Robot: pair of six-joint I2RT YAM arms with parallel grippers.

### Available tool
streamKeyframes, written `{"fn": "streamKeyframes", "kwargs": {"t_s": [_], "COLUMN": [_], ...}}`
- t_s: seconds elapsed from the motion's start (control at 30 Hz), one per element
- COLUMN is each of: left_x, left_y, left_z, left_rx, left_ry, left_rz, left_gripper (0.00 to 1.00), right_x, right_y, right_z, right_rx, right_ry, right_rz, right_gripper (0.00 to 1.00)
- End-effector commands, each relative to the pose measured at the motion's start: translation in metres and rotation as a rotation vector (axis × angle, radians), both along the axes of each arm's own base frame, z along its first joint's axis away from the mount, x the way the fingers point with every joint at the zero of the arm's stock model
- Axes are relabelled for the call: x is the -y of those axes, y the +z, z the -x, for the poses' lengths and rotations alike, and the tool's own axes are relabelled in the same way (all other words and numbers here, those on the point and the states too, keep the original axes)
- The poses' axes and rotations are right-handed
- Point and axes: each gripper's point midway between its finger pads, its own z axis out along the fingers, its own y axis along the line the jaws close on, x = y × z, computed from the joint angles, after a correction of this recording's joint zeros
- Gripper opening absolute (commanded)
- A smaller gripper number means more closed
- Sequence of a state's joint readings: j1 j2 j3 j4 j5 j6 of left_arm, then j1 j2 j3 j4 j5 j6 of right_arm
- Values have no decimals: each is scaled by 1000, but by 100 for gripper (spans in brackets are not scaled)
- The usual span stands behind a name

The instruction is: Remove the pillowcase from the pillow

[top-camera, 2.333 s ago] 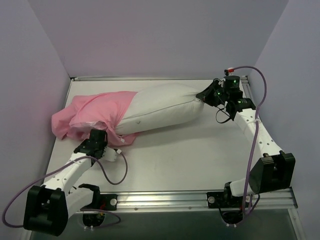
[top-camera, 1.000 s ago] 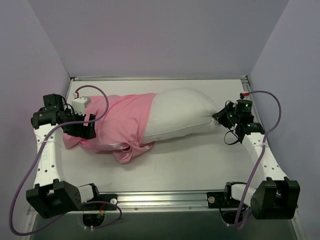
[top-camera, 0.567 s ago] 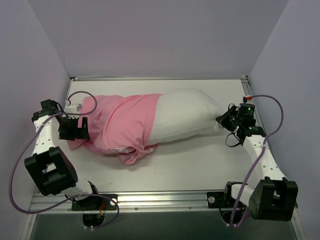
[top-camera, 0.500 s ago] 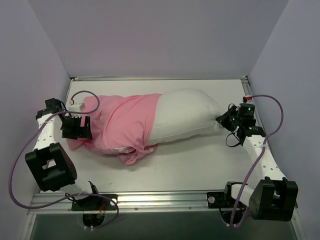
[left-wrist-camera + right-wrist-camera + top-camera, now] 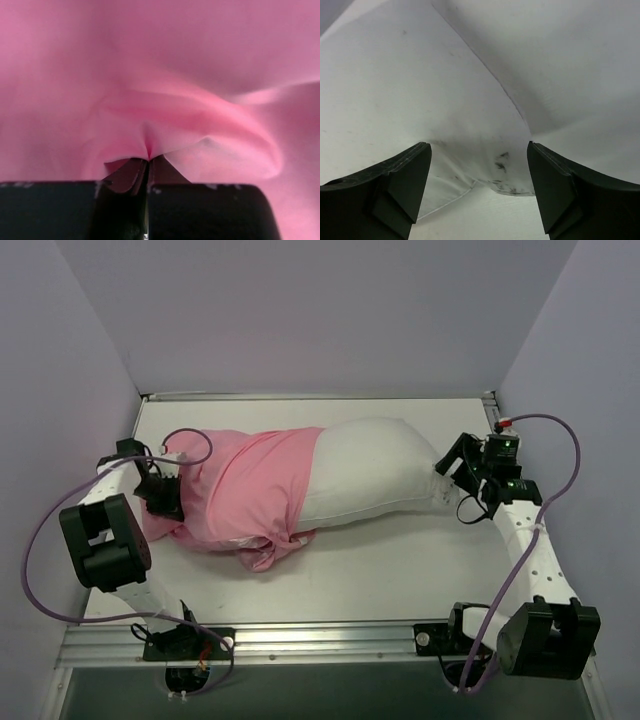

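Observation:
The pink pillowcase (image 5: 235, 490) covers the left half of the off-white pillow (image 5: 370, 475), which lies across the table. My left gripper (image 5: 165, 498) sits at the pillowcase's closed left end. In the left wrist view that gripper (image 5: 148, 162) is shut on a pinched fold of pillowcase (image 5: 165, 115). My right gripper (image 5: 450, 465) is at the pillow's bare right corner. In the right wrist view it (image 5: 477, 150) stands open, and the pillow corner (image 5: 507, 167), with its dark specks, lies loose between the fingers (image 5: 405, 175).
The white table (image 5: 380, 560) is boxed in by purple walls on the left, back and right. A metal rail (image 5: 330, 640) runs along the near edge. Purple cables loop from both arms.
My left gripper has shut on the pillowcase's left end. My right gripper has opened and let go of the pillow corner. The pillow has not moved in the last half second.

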State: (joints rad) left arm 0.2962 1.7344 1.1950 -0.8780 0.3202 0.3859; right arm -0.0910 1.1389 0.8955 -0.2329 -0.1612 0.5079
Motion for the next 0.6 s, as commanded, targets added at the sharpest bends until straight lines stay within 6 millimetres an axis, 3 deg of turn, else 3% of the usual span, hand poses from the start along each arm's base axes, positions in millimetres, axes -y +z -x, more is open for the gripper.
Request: {"fn": "streamKeyframes", "kwargs": {"t_s": [0.0,0.13,0.17,0.23,0.27,0.3,0.33,0.37,0.4,0.43,0.47,0.5,0.53,0.57], "left_x": [11,16,17,19,20,21,24,27,30,33,37,40,42,42], "left_y": [45,88,98,134,147,176,191,206,239,256,275,297,335,358], "left_z": [-22,-33,-34,-39,-40,-43,-41,-40,-39,-38,-36,-31,-29,-26], "left_rx": [204,343,371,461,491,566,591,626,710,747,794,850,940,996], "left_ry": [-31,-33,-32,-29,-26,-26,-19,-20,-24,-17,-21,-21,-7,1], "left_rz": [31,6,0,-14,-20,-37,-34,-31,-41,-33,-24,-28,-30,-36], "left_gripper": [2,2,2,2,2,2,2,2,2,2,2,2,2,2], "right_x": [14,-25,-62,-89,-122,-134,-146,-159,-173,-182,-188,-196,-199,-201], "right_y": [58,103,107,116,99,105,98,76,67,60,41,30,15,-8], "right_z": [-10,-23,-21,-34,-36,-42,-45,-50,-50,-51,-54,-52,-49,-50], "right_rx": [96,166,172,180,134,143,125,68,52,37,-6,-23,-55,-110], "right_ry": [-20,37,124,150,231,251,284,324,368,394,412,444,475,495], "right_rz": [122,234,255,333,374,398,407,427,432,429,442,450,467,497], "right_gripper": [80,81,81,81,79,75,72,68,54,47,40,28,23,17]}}
